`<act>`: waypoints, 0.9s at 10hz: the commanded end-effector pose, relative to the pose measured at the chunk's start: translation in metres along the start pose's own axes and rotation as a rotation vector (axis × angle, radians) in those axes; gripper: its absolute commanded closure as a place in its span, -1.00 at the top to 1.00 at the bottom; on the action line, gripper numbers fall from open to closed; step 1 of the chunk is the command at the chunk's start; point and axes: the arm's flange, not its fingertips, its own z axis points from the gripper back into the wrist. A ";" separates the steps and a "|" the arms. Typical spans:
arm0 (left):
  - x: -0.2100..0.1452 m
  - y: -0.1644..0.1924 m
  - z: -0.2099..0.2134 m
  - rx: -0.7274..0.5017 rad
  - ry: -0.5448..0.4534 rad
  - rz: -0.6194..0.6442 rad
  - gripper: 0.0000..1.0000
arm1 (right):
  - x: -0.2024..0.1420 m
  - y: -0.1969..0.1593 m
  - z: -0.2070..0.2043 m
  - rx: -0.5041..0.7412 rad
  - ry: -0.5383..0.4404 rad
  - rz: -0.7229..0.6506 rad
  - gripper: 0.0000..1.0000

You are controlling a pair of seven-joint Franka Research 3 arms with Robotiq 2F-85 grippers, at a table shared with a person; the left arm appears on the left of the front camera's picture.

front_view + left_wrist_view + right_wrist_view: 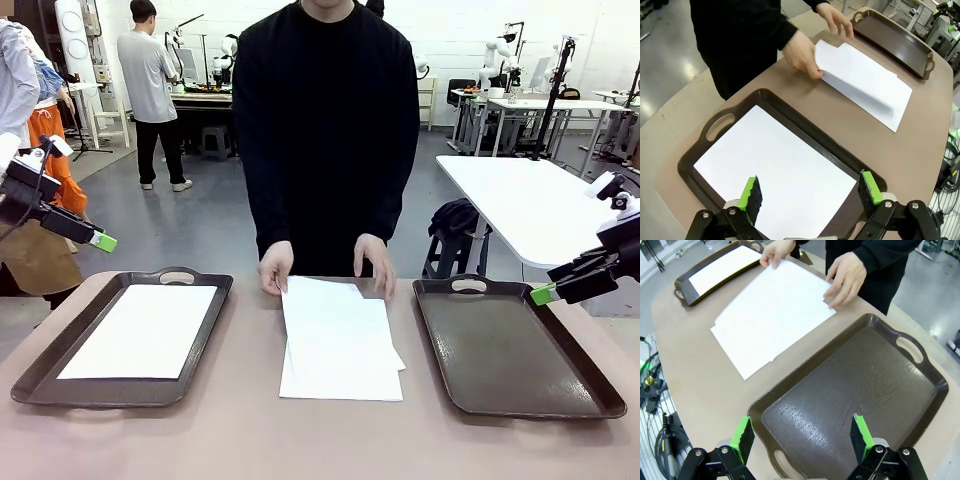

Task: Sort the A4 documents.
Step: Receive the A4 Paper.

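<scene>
A: "Both empty: left gripper [810, 192] and right gripper [801, 436] gape above their trays [590, 405]."
B: "A4 documents [340, 345] sit centre frame under the person's hands [276, 268], one already trayed left; next, I reckon, peeling off the top sheet."

My left gripper [810, 192] and right gripper [802, 435] are black with bright green pads [747, 194]. The A4 documents [340, 345] are plain white, as is the sheet [140, 330] in the dark brown left tray [40, 372]. The right tray [520, 360] is the same brown, glossy and finely mottled. The table [250, 435] is dull pinkish tan, and the person's sweater [325, 130] is black.
</scene>
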 end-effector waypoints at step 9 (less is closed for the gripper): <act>-0.001 0.000 0.000 0.000 -0.001 -0.011 1.00 | 0.001 -0.004 -0.003 0.017 -0.021 0.010 1.00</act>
